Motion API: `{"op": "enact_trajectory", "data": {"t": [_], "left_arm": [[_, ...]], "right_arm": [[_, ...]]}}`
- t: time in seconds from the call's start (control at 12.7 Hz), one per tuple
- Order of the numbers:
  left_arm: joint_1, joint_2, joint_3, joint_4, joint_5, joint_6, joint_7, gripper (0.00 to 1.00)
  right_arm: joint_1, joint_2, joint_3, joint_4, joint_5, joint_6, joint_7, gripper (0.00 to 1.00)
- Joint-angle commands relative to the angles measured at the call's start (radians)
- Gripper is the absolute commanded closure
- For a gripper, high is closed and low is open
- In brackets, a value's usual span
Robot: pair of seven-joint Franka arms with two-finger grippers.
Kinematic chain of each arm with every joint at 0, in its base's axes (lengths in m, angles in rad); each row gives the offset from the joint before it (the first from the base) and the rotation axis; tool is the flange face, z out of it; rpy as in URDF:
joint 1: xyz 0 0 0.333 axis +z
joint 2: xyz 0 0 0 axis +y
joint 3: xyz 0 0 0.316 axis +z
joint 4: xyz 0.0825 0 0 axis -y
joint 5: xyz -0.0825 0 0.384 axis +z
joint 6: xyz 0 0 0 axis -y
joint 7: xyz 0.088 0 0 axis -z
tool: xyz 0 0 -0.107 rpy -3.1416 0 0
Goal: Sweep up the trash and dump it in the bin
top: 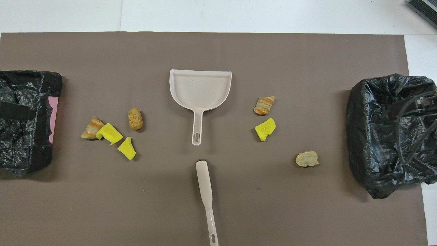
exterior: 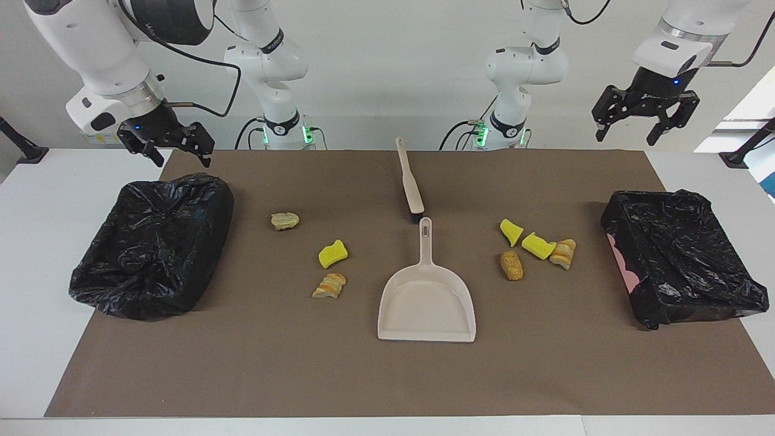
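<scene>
Several trash scraps lie on the brown mat. Toward the right arm's end are a yellow sponge chunk (exterior: 332,254) (top: 265,129) and two bread lumps (exterior: 284,220) (exterior: 330,286). Toward the left arm's end, two yellow chunks (exterior: 511,232) (exterior: 537,246) and two crusty lumps (exterior: 563,254) (exterior: 511,265) sit close together. A beige dustpan (exterior: 427,303) (top: 200,89) rests mid-mat, its handle toward the robots. A beige brush (exterior: 409,184) (top: 206,191) lies nearer the robots than the pan. Two black-bagged bins (exterior: 151,242) (exterior: 678,254) stand at the mat's ends. My right gripper (exterior: 180,160) hangs open over its bin's edge. My left gripper (exterior: 629,134) hangs open, raised above the table near its bin.
The brown mat (exterior: 387,375) covers most of the white table (exterior: 36,254). The bin at the left arm's end shows a pink wall (top: 53,116) under its bag. The arm bases (exterior: 281,130) (exterior: 505,130) stand at the table's edge close to the brush.
</scene>
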Motion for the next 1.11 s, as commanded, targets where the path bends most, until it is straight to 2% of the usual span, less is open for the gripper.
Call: {"op": "enact_trajectory", "data": {"t": [0.0, 0.55, 1.03], "left_arm": [[0.022, 0.005, -0.006, 0.02, 0.004, -0.021, 0.008, 0.0], [0.022, 0.005, -0.006, 0.02, 0.004, -0.021, 0.008, 0.0], [0.022, 0.005, -0.006, 0.02, 0.004, -0.023, 0.008, 0.0]], "right_arm": [[0.001, 0.015, 0.006, 0.02, 0.016, -0.004, 0.031, 0.0], [-0.028, -0.006, 0.004, 0.002, 0.012, -0.013, 0.068, 0.0], [0.007, 0.0, 0.02, -0.002, 0.025, -0.004, 0.047, 0.0]]}}
